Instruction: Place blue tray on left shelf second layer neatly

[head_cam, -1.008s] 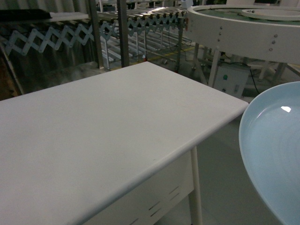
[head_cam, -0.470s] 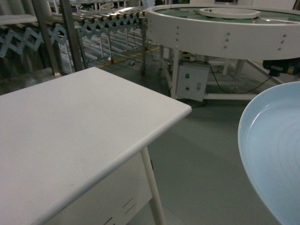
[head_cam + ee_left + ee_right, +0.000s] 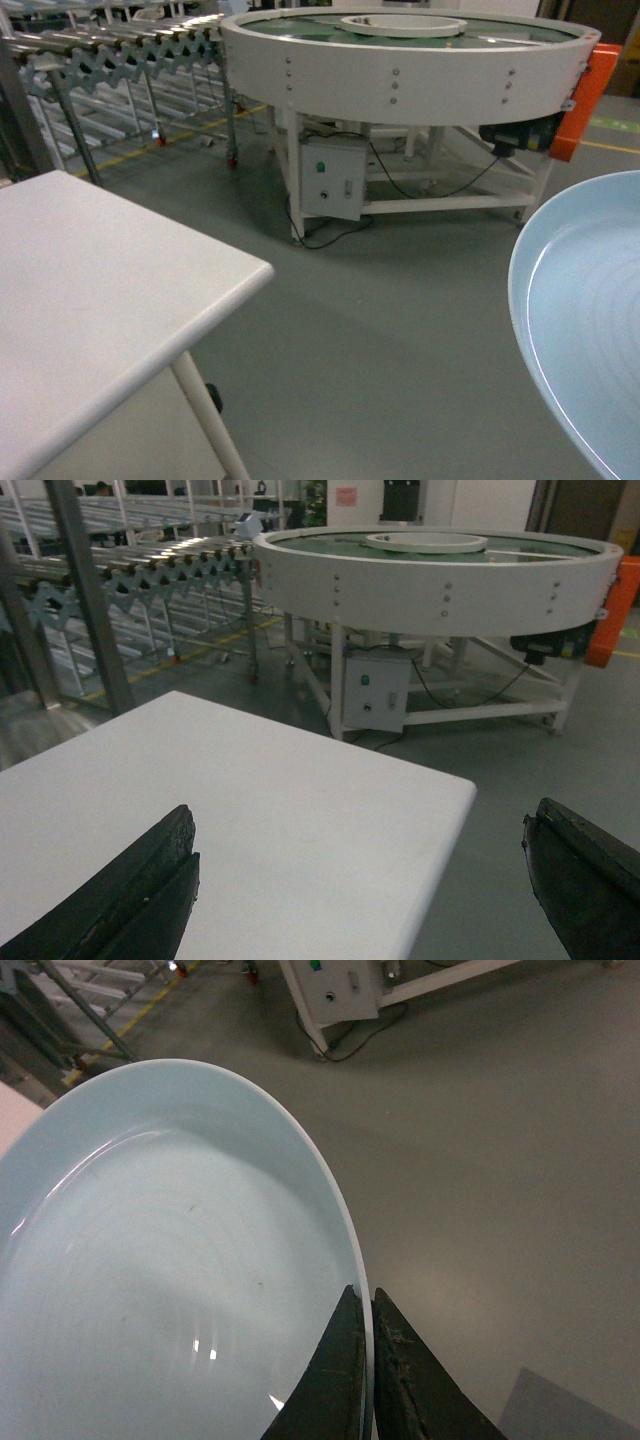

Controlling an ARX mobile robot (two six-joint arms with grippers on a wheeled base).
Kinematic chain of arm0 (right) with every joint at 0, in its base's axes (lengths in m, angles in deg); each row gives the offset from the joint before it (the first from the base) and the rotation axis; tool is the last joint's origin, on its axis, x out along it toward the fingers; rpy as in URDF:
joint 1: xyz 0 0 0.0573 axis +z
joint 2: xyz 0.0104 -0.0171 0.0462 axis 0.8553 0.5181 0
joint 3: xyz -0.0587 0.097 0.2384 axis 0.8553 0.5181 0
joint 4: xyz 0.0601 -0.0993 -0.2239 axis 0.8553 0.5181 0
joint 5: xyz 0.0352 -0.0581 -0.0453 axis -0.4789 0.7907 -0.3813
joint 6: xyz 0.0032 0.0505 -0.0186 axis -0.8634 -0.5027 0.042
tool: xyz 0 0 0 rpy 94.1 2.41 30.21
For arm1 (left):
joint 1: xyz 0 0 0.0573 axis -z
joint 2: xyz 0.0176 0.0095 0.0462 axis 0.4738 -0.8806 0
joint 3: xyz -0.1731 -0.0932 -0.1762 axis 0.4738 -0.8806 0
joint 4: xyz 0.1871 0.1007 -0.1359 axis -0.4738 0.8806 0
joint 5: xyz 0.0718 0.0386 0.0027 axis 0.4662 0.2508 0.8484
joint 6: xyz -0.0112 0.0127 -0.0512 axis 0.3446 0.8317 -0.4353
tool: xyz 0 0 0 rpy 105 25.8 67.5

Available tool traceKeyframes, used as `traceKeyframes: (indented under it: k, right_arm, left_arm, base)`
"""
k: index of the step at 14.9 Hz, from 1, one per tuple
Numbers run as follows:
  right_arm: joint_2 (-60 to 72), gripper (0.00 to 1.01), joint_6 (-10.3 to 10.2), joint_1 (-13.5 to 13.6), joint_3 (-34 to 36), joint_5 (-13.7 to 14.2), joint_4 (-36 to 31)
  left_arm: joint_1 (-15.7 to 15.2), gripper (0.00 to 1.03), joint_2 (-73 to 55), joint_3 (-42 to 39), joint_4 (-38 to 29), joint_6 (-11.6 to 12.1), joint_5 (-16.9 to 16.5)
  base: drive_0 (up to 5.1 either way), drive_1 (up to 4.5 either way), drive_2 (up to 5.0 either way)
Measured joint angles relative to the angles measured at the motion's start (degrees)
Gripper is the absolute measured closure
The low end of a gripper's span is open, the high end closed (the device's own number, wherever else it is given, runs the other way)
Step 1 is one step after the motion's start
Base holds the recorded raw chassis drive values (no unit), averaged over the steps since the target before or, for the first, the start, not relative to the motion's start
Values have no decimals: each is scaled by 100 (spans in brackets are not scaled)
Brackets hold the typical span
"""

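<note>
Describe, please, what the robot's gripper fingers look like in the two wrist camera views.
The left gripper has matte black, thick, wedge-shaped fingers with layered, ridged edges. The right gripper has dark, slim fingers tapering to narrow tips, their surfaces scuffed and dusty. No cables or markings show, and the arms themselves are out of view.

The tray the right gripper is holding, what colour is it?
Pale sky blue and glossy, with faint rings; the blue tray shows best in the right wrist view.

The setting is an industrial workshop or logistics test hall. Evidence: a grey painted concrete floor with yellow line markings, a large white circular rotary conveyor table with a grey control box, and extendable steel roller conveyors on scissor frames.
</note>
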Motion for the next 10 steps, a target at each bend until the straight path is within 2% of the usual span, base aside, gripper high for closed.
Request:
traceKeyframes:
  k: [1, 7, 10]
  right_arm:
    - [2, 99, 0, 0, 0, 0, 22]
    - [13, 99, -2, 0, 0, 20, 13]
    - [-4, 99, 0, 2, 0, -20, 2]
  left_arm:
    - [0, 5, 0, 0, 4, 0, -7]
    - [0, 5, 0, 0, 4, 0, -7]
    - [0, 5, 0, 0, 4, 0, 7]
  base:
    - [146, -89, -492]
    - [-153, -153, -153]
    - [177, -150, -562]
